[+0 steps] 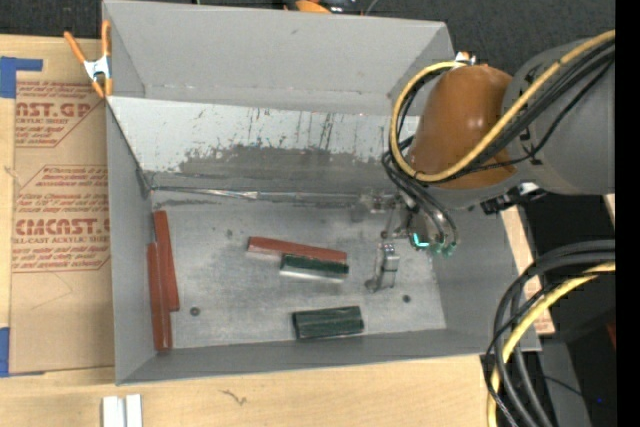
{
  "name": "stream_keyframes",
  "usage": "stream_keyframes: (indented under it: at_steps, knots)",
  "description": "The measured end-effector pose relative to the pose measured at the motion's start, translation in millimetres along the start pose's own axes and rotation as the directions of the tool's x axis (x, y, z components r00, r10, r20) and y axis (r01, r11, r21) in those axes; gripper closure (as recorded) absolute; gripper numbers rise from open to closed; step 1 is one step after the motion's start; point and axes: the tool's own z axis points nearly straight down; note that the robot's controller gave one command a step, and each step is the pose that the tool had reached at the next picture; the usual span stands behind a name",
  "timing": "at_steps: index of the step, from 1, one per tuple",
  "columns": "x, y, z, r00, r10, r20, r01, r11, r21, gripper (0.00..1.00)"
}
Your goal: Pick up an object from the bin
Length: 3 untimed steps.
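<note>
The hand (383, 269) hangs low over the floor of the grey metal bin (270, 55), in the bin's right part, below the arm's rounded orange cover (463, 125). Whether the hand is wide or narrow cannot be told from here.

Nearest to the hand, just to its left in the view and apart from it, lies a slim dark green bar with a pale edge (314, 266). A flat reddish-brown bar (282, 247) lies against that bar's far side, a little farther from the hand.

Below and to the left of the hand, near the bin's front wall, lies a dark green rectangular block (327, 322). Well away from the hand, along the bin's left wall, lie two long reddish-brown strips (161, 280), side by side.
</note>
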Motion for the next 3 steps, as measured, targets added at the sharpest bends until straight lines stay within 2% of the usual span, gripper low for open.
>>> stream_keyframes:
  at_steps: [1, 2, 3]
  knots:
    - [11.0, 72, 68, 0.999, -0.044, 0.002, 0.044, 0.999, -0.003, 0.0]
    - [9.3, 68, 65, 0.999, -0.038, 0.007, 0.038, 0.999, 0.0, 1.0]
    - [-1.9, 82, -79, 0.961, -0.276, 0.015, 0.276, 0.961, 0.003, 1.0]
